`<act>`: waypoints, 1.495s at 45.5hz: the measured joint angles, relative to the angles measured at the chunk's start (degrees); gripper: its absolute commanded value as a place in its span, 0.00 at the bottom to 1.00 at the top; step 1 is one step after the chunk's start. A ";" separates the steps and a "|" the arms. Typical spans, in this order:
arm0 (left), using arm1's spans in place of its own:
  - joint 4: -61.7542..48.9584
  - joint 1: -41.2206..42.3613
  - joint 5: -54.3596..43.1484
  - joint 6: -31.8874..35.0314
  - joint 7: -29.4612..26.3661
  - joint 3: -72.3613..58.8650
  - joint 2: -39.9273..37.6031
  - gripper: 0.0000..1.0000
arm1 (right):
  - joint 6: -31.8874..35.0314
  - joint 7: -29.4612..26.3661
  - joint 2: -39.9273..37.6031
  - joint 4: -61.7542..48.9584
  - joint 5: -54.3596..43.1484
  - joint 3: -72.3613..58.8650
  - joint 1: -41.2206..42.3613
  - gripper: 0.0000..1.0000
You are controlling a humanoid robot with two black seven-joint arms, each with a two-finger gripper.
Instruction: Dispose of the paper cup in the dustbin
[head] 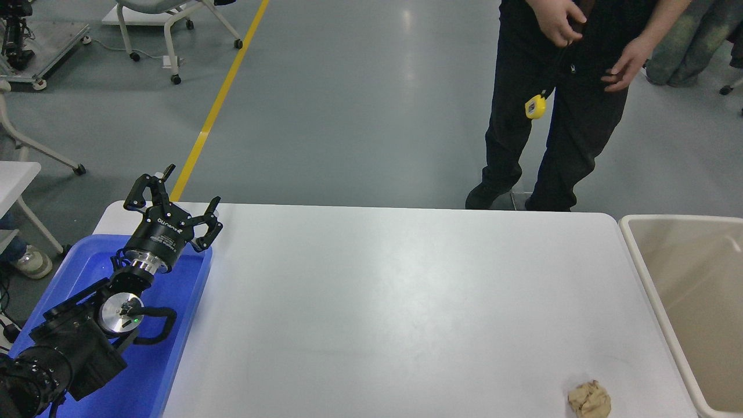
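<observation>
The paper cup is out of view. The dustbin, a large beige plastic bin with a pale rounded rim, stands off the table's right edge, and what shows of its inside holds nothing. My left gripper is parked at the lower left above a bright blue tray, with its fingers spread open and nothing in them. My right arm and gripper are out of view.
A crumpled tan paper ball lies near the table's front right corner, close to the bin. A bright blue shallow tray sits at the table's left end under my left arm. A person in black stands at the far side, right of centre.
</observation>
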 measured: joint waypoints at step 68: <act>0.01 0.00 -0.01 0.03 0.03 0.00 -0.01 1.00 | 4.09 12.69 5.95 37.38 -1.02 45.04 -17.28 0.99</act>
